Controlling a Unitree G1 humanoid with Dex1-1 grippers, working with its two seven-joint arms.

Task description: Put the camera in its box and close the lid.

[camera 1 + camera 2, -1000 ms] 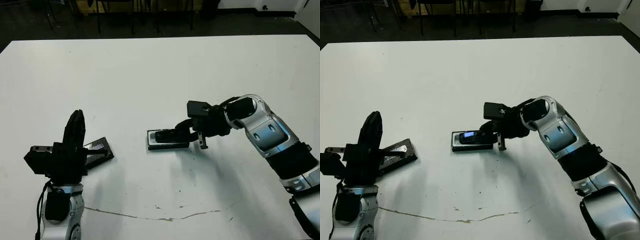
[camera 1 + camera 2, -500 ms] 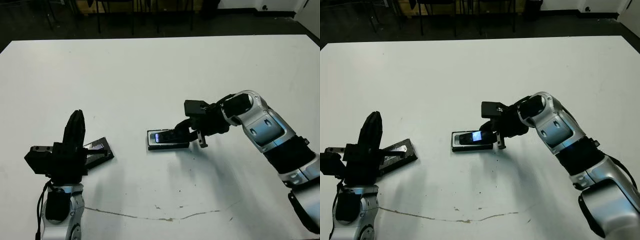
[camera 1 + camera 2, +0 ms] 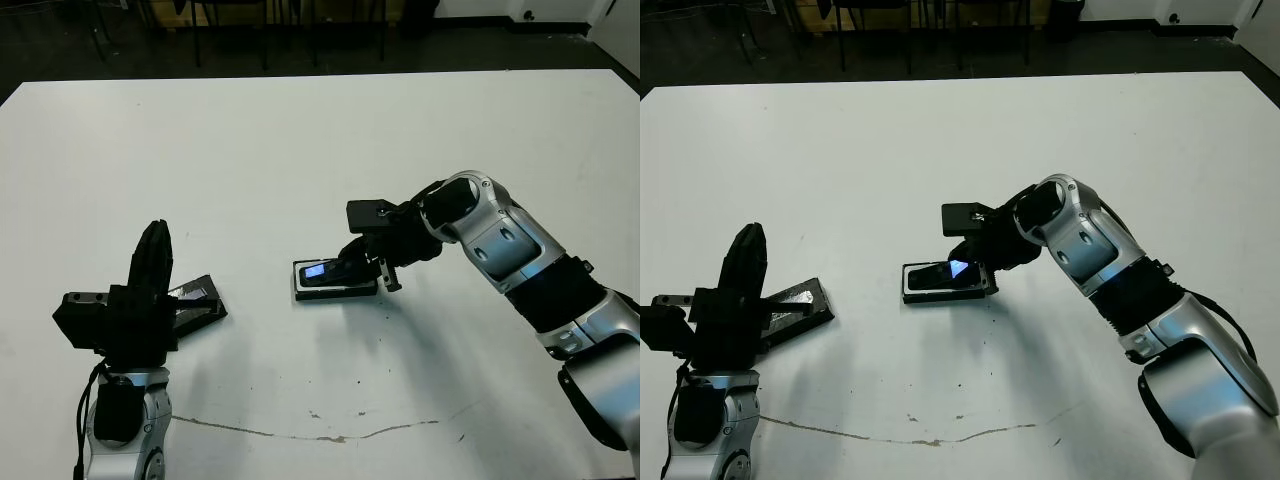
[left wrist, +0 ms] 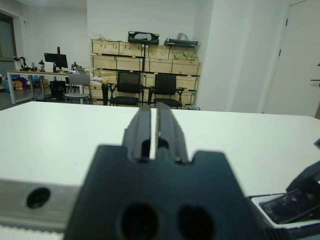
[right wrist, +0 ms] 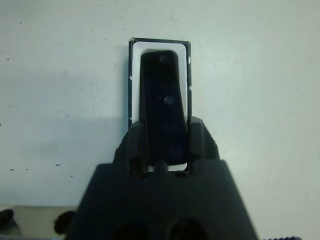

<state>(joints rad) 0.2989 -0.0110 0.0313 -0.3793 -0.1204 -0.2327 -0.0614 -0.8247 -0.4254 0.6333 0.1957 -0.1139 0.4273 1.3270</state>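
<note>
Right wrist: camera point(image 5: 164, 107) end (jaw-hidden)

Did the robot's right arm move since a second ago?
Yes. The right gripper has slid toward the robot's left, farther over the box, which stayed put on the table.

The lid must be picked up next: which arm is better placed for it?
The left. The left gripper stands right beside the lid, while the right gripper is at the box.
</note>
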